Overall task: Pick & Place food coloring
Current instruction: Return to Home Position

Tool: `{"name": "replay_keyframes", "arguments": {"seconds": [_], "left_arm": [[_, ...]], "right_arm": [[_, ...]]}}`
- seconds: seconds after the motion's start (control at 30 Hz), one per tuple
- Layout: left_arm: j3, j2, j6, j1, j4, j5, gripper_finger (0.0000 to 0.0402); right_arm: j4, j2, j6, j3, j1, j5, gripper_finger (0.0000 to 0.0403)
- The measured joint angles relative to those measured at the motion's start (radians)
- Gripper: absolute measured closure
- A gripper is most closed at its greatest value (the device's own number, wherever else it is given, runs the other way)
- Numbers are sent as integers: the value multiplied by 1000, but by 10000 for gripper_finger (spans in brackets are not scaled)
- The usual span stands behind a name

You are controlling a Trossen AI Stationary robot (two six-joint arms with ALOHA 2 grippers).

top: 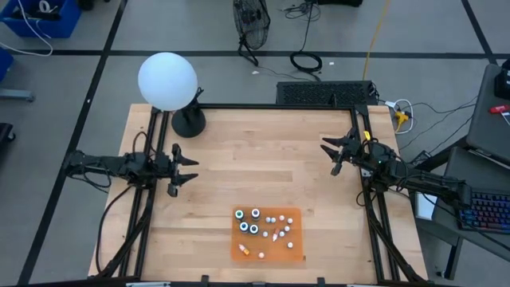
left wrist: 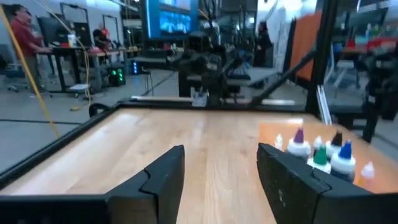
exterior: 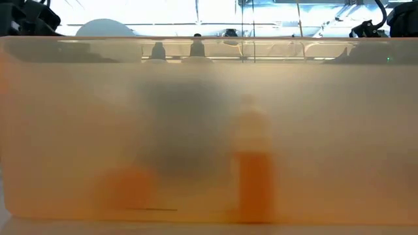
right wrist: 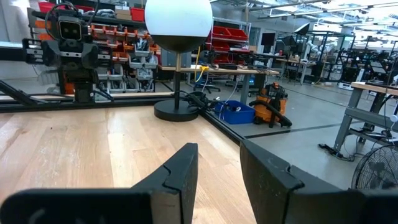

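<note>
1. Starting from the food coloring [top: 263, 227]: every bottle that can be seen is gathered inside the orange container [top: 275, 255], which sits at the near-middle of the table [top: 263, 143]. Four white round bottles with dark tops are clustered toward one corner, and the small white droppers are scattered beside them.
2. No loose bottle can be spotted on the bare wood around the container, so the placing part is judged to be done, or as good as.
3. The low view is filled by the container's translucent wall. A blurry upright shape with orange contents can be made out behind it, probably one of the droppers, though that can't be said for sure.
4. The left gripper [top: 190, 169] is parked by the table's left edge with its jaws spread and nothing held. In its wrist view the bottles are seen ahead and off to one side, well apart from the fingers.
5. The right gripper [top: 329, 155] is found by the right edge, likewise spread and empty. It's pointed across the table toward the white globe lamp [top: 167, 80], well apart from the container.
6. What's left, as a guess: only the arms being settled at rest.
</note>
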Motion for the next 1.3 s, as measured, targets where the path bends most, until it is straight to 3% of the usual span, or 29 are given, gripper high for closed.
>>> {"name": "replay_keyframes", "arguments": {"seconds": [0.3,0.73,1.3], "left_arm": [[-2,43,16,3,32,1,213],[-2,43,16,3,34,1,195],[-2,43,16,3,35,0,215]], "right_arm": [[0,0,0,0,0,0,293],[0,0,0,0,0,0,293],[0,0,0,0,0,0,293]]}}
